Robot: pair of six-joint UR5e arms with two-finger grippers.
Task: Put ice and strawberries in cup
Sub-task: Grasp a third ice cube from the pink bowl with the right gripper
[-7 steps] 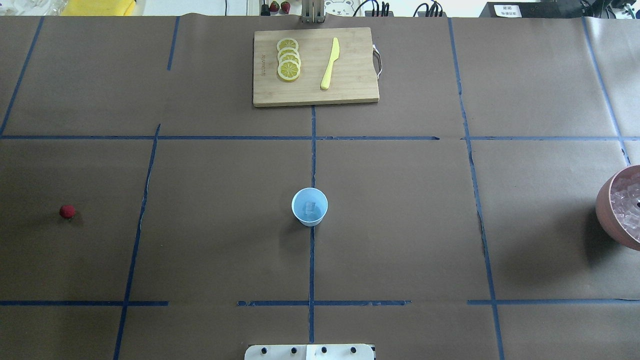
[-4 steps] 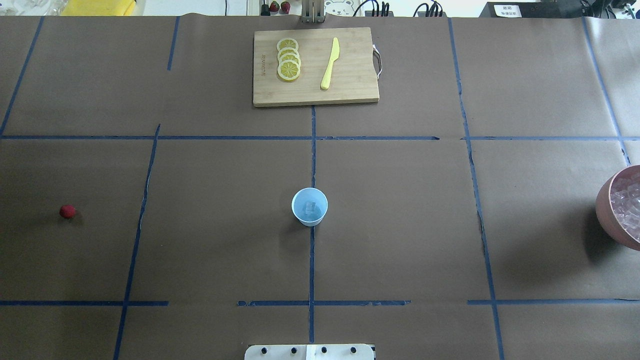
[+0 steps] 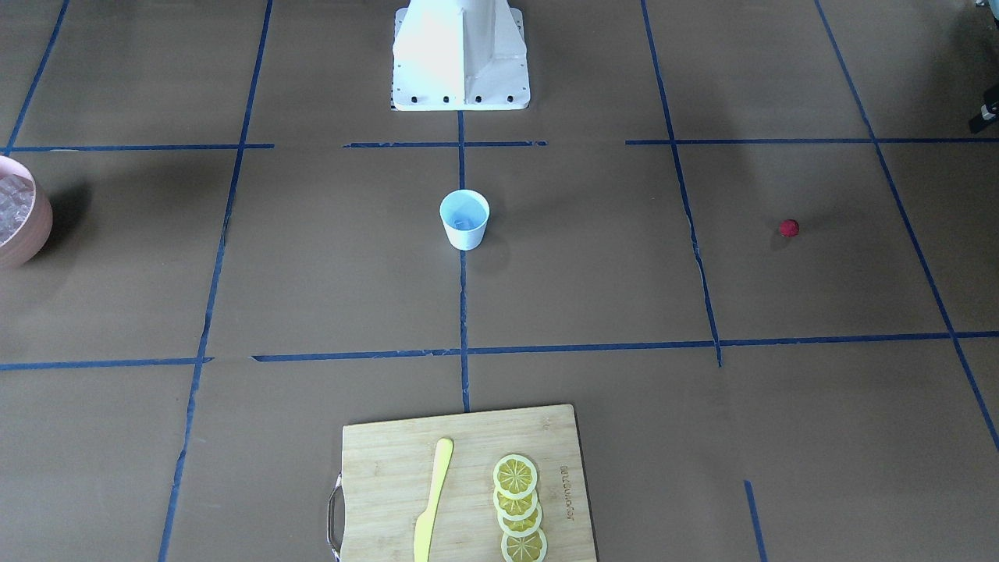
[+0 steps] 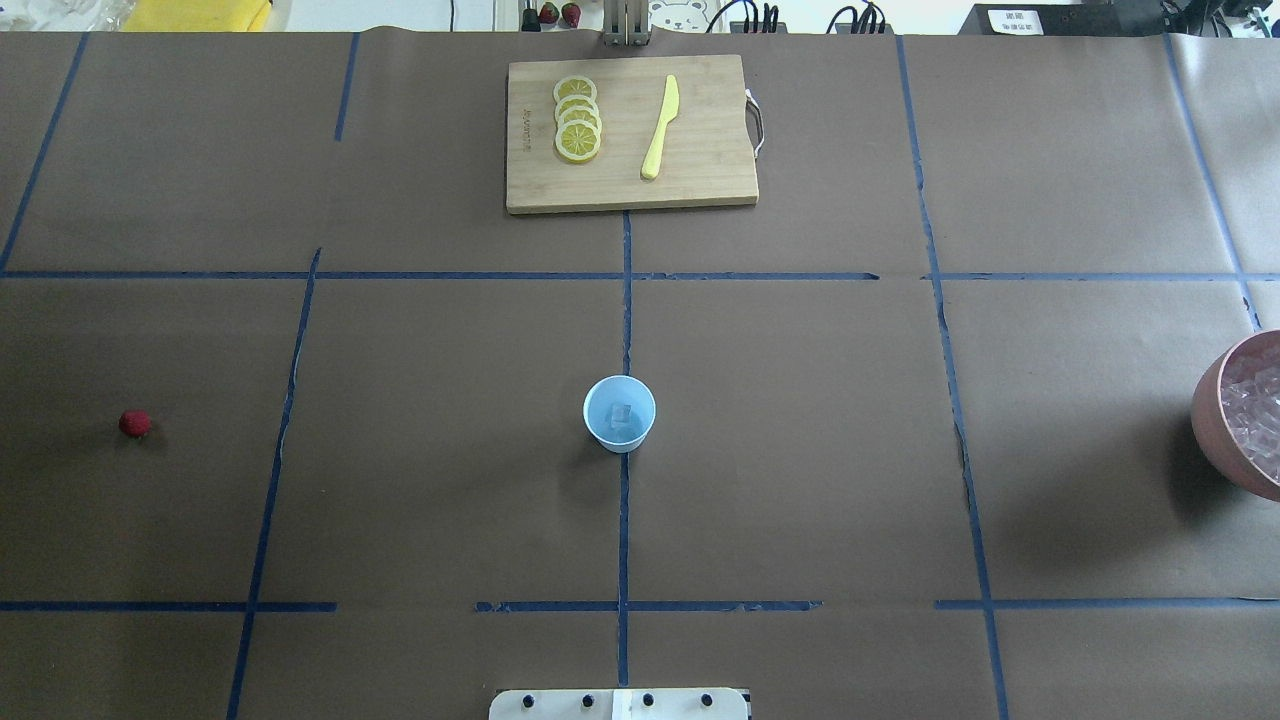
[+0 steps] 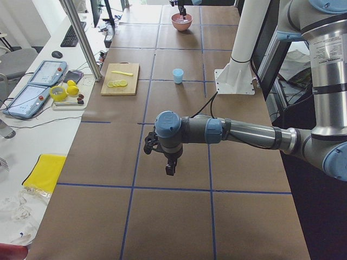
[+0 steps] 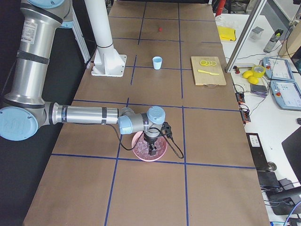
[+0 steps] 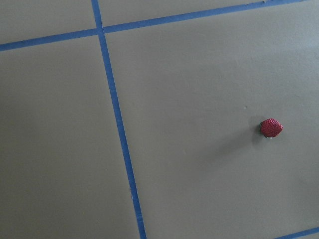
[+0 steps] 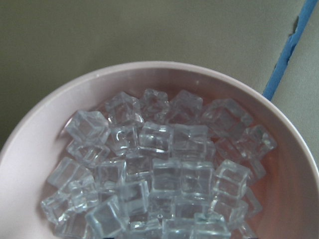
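Note:
The white cup (image 4: 619, 413) with a pale blue inside stands at mid-table, and one ice cube (image 4: 622, 412) lies in it. A small red strawberry (image 4: 134, 423) lies alone on the paper far to the left, and the left wrist view shows it from above (image 7: 271, 128). More ice (image 8: 159, 169) fills the pink bowl (image 4: 1215, 420) at the right edge. My left gripper (image 5: 171, 168) hangs above the table and shows in the exterior left view and at the front view's right edge. My right gripper (image 6: 151, 149) points down over the bowl (image 6: 137, 151). I cannot tell whether either gripper is open or shut.
A wooden cutting board (image 4: 700, 190) at the far middle carries several lemon slices (image 4: 577, 118) and a yellow knife (image 4: 660, 127). Blue tape lines grid the brown paper. The robot's white base (image 3: 460, 55) stands at the near edge.
A small dark tip that showed over the bowl at the overhead view's right edge a second ago no longer shows. The cup, the strawberry and the board have not moved.

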